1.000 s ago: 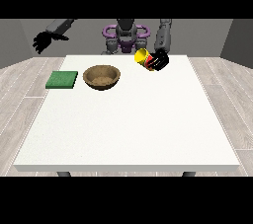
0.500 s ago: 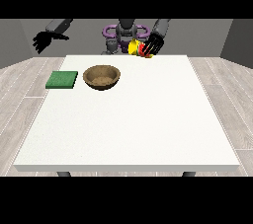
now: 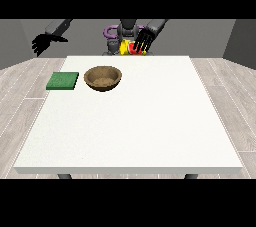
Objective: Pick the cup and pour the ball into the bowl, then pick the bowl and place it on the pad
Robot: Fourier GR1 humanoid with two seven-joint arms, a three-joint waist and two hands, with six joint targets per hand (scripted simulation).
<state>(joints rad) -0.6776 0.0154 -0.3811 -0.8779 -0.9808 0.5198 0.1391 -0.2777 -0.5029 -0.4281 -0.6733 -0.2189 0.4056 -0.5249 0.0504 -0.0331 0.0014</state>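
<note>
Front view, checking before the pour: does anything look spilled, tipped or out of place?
Nothing spilled. The brown wooden bowl sits upright beside the flat green pad. The yellow-and-red cup is held tilted by the hand at the view's right, above the table's far edge, not over the bowl.

A bare test room; plain grey walls [image 3: 200, 33], pale plank floor [image 3: 22, 86], one large white table [image 3: 130, 121].

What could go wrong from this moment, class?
1. The hand at the view's right holds the cup up near the table's far edge, short of the bowl; pouring here could miss it.
2. The green pad lies close beside the bowl; a careless lift could nudge it.
</note>
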